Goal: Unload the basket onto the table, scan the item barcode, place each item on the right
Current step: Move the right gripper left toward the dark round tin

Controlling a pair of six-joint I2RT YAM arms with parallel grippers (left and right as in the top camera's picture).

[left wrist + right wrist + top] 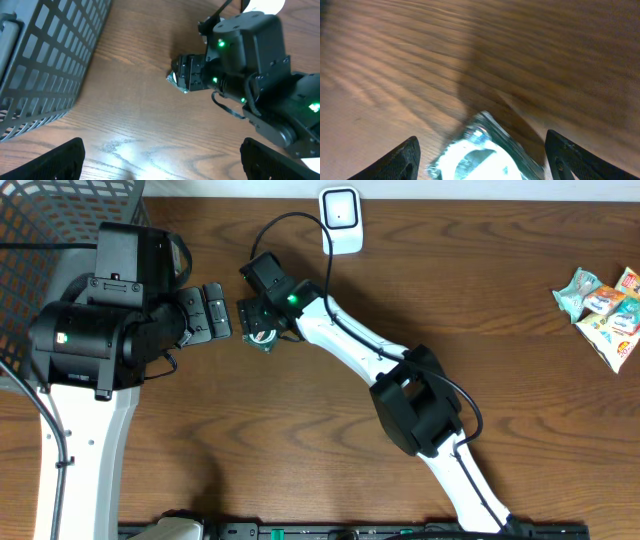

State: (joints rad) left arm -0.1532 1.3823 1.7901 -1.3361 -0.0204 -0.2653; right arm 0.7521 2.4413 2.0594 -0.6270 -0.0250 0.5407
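Stretching in from the near-right edge, bent at the elbow and tipped the right gripper [256,322] down toward the wooden table [480,290]. Held its fingers [405,160] parted, one on each side of a small silvery packet [480,152], with a gap showing on both sides. Pointed the left gripper [222,312] at it from well above, fingers [55,160] spread wide around nothing. Lay flat on the wood under the right fingertips: crinkled foil, pale face with a teal tint, print too blurred to read. Sat well apart from the white scanner [340,220] at the far edge.
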